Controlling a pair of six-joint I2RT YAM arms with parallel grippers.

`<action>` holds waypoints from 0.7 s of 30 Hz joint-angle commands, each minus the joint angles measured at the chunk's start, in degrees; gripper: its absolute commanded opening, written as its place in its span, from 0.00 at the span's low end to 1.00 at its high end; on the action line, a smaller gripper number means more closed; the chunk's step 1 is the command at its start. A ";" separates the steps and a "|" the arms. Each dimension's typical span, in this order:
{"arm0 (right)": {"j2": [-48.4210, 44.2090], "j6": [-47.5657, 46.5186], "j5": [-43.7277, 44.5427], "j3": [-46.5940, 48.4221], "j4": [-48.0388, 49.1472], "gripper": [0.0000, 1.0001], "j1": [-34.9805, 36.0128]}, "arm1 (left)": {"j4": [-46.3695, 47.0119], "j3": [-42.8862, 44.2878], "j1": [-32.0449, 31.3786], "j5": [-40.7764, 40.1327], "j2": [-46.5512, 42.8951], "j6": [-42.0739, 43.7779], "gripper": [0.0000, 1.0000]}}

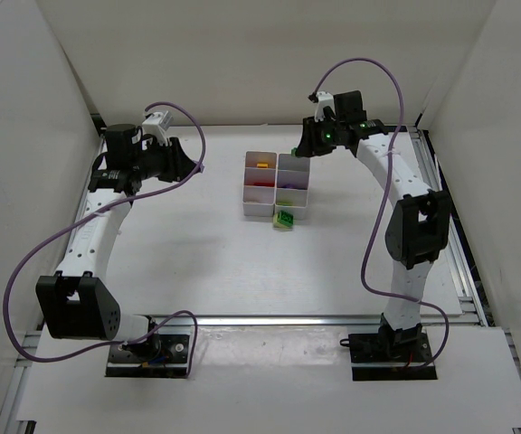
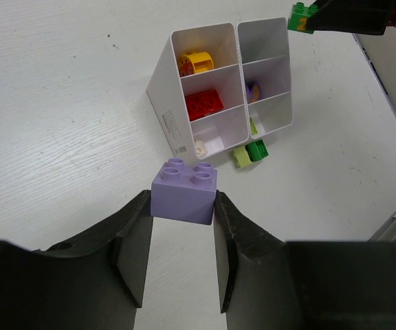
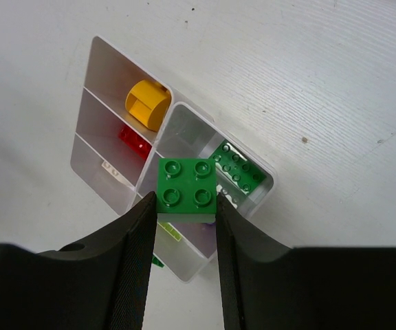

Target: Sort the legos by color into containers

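Below right gripper (image 3: 186, 200): the containers (image 3: 108, 137), tops open, thin walls between the cells (a green plate (image 3: 238, 172) lies in one).
Ahead of left gripper (image 2: 183, 203): bare table (image 2: 60, 124), then the containers' side wall.
Ahead-right of left gripper: two loose green legos (image 2: 251, 152) just beside that wall.

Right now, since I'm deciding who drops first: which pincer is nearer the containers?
Right. The right pincer, shut on a green lego, hangs over the far right end of the containers; the left pincer, gripping a purple lego, sits off to their left, apart from them.
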 commanded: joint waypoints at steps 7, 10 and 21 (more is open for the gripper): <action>2.02 -0.45 0.07 -0.76 -0.37 0.00 0.13 | -0.35 0.36 -0.33 0.70 -0.03 -0.13 0.10; 2.64 -0.45 -0.02 -0.67 -0.46 0.00 0.21 | -0.35 0.44 -0.33 0.79 0.23 -0.13 0.10; 4.13 -2.91 -0.63 -0.94 -0.37 0.30 0.39 | -0.26 0.88 -0.33 1.05 1.02 -0.48 0.10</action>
